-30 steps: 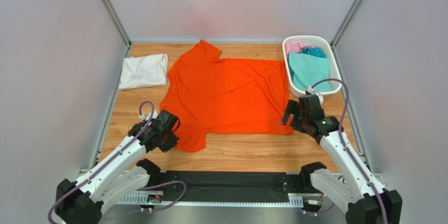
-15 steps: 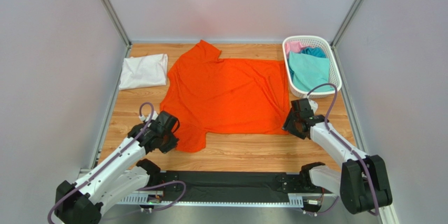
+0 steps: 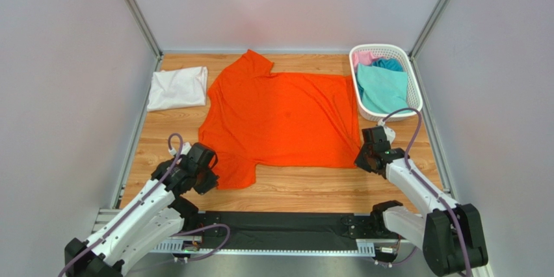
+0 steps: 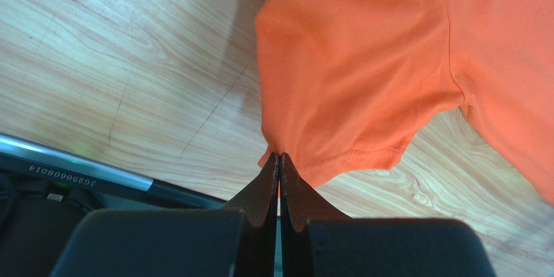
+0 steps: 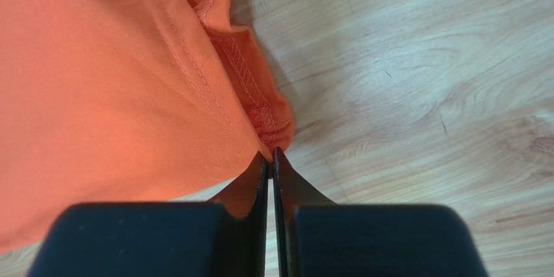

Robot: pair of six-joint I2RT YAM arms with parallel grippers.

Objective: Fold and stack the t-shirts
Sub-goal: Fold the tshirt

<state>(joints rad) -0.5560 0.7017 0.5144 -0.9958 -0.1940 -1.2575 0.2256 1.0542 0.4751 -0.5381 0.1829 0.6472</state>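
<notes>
I see the orange shirt [image 3: 279,121] spread flat on the wooden table [image 3: 305,189], with grey walls [image 3: 58,95] closing three sides. My left gripper [image 4: 279,158] is pinched on its near sleeve hem, and my right gripper [image 5: 270,153] on its near hem corner. A folded white shirt [image 3: 177,88] lies far left, a basket [image 3: 383,47] far right.

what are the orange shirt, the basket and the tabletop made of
Orange t-shirt: soft matte knit cloth, likely cotton or a blend; it wrinkles and has stitched hems.
Basket: white moulded plastic, going by its rigid lattice walls.
Table: smooth top with a wood-grain pattern; could be laminate rather than solid wood.
</notes>
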